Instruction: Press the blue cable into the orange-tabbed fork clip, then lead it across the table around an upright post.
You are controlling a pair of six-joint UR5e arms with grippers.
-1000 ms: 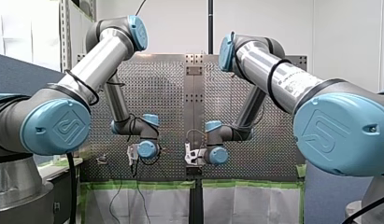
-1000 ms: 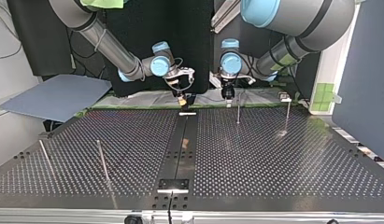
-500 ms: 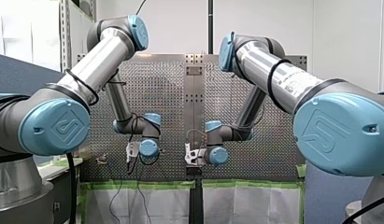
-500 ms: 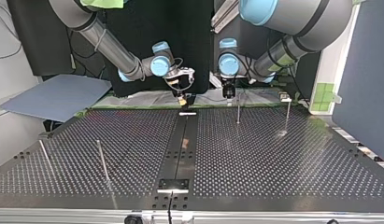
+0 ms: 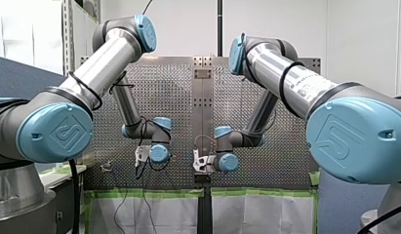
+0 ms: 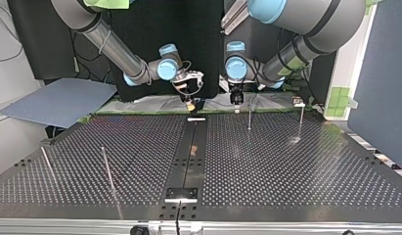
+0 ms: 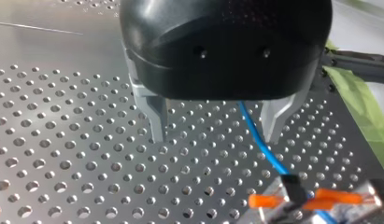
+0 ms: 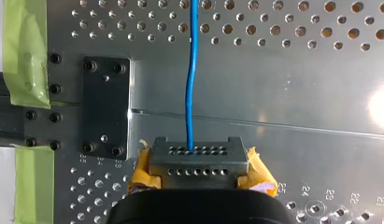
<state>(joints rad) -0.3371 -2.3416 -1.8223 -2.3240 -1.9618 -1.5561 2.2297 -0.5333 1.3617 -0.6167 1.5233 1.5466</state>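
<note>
My left gripper (image 7: 215,137) points down at the table (image 7: 63,140), fingers spread astride the blue cable (image 7: 262,149), which my right gripper (image 8: 194,161) holds by the block at its end.

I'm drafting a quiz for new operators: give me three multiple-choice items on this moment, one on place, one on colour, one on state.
1. In the left wrist view the cable runs: A) between the left gripper's fingers B) behind a post C) under the table
2. The clip's tabs are: A) green B) orange C) white
3. The left gripper is: A) shut on the cable B) open C) shut on the clip
1 A: it passes between them to the clip. 2 B: orange either side of the cable. 3 B: its fingers stand apart.
</note>
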